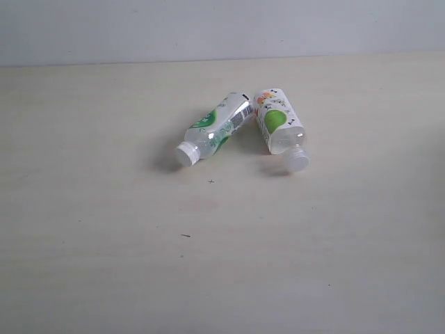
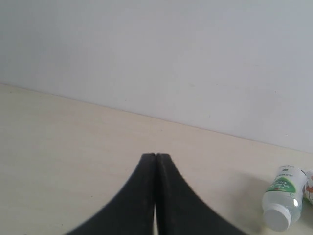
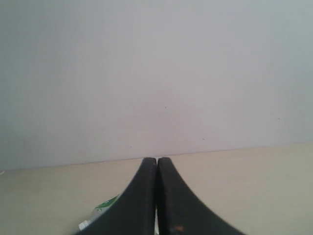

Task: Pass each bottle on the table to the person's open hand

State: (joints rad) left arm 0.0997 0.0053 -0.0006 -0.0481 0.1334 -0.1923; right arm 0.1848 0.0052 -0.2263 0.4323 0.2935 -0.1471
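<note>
Since no receiving hand is seen, two clear, white-capped plastic bottles with green-and-white labels, left bottle [image 1: 212,130] and right bottle [image 1: 279,124], are found lying sideways at frame centre on the pale wood-grain tabletop [image 1: 104,243]. Jaws of left gripper [image 2: 155,157] and right gripper [image 3: 156,161] are pressed shut, empty.

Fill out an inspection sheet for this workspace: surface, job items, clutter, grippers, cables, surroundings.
Surface: pale wood-grain table, bare apart from a few tiny dark specks.
Job's things: left bottle and right bottle, both clear with white caps and green-and-white labels. Both lie on their sides with their bases close together; whether they touch cannot be told. No open hand in view.
Clutter: nothing seen.
Grippers: left gripper shut and empty; right gripper shut and empty. Neither appears in the exterior view.
Cables: nothing seen.
Surroundings: plain pale wall behind the table.
</note>
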